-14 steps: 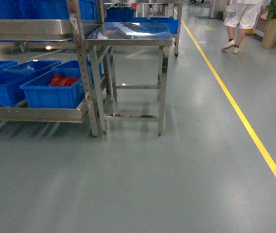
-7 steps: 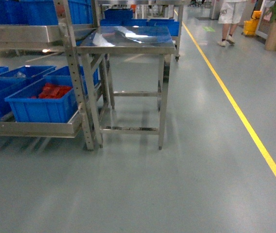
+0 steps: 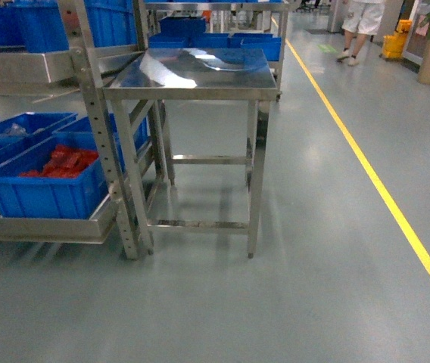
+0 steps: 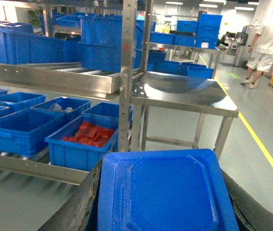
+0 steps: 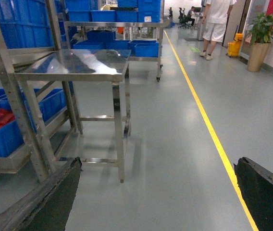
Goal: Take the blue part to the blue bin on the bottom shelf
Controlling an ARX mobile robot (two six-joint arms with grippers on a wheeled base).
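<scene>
Approach phase, base short of bottom shelf | blue part seen in left wrist view | left gripper shut on blue part | right gripper spread, empty | blue bin beside red-bag crate, fronting rail for reach

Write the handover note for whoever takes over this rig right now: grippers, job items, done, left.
Left gripper: shut on the blue part, which fills the bottom of its wrist view.
Right gripper: open, empty.
The blue bin sits empty on the bottom shelf, beside the crate with red bags. The steel table stands at the rack's end.
Done: part picked.
Left: get closer, bring the part over the bin, release.
</scene>
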